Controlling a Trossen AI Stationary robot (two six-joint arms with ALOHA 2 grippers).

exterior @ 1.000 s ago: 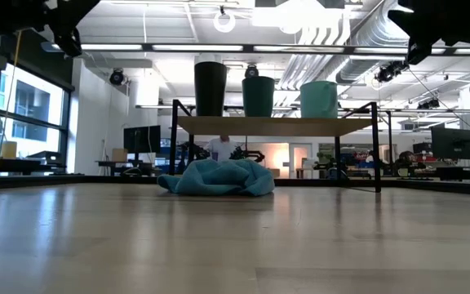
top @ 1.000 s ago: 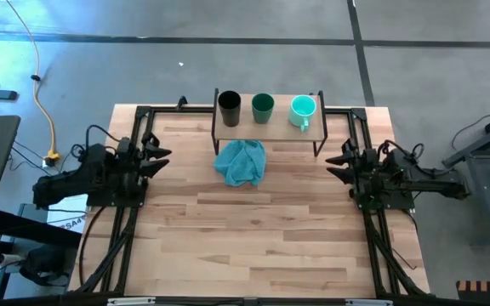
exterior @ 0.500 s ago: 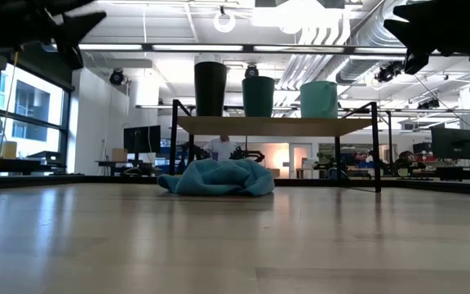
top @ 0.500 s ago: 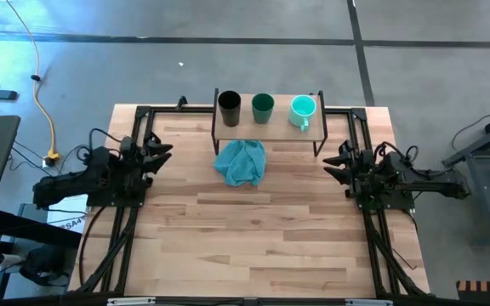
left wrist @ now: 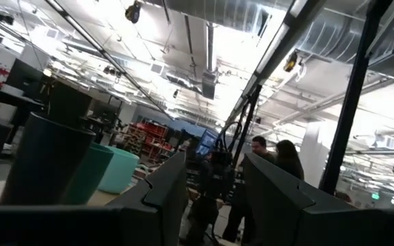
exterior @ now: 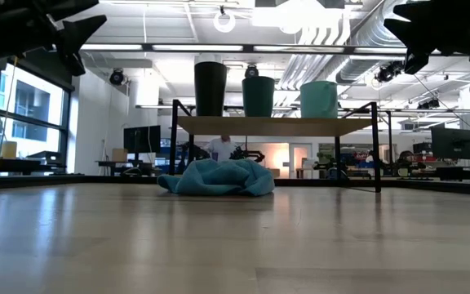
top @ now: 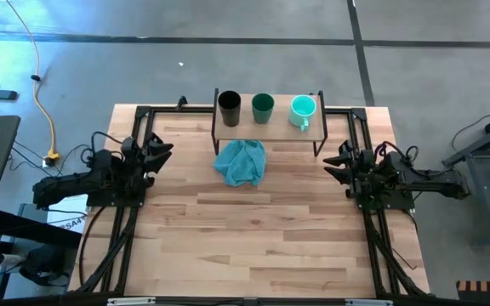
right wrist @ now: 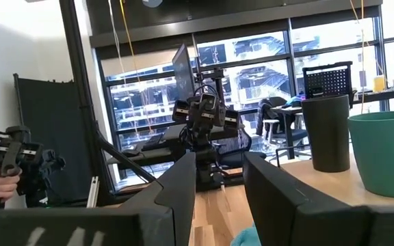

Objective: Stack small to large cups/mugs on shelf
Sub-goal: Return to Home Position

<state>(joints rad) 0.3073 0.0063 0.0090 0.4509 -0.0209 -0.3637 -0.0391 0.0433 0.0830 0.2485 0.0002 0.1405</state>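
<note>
The black cup (top: 229, 107), dark teal-green cup (top: 263, 106) and light turquoise mug (top: 303, 110) stand upright in a row on the shelf (top: 270, 130), each apart from the next. The left gripper (top: 162, 151) and right gripper (top: 333, 161) hang over the tabletop's (top: 253, 229) opposite edges. Their fingers are parted, seemingly about halfway, and hold nothing.

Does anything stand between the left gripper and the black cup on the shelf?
Nothing visible does: only bare table lies between the left gripper and the black cup atop the shelf; the cloth lies aside.
</note>
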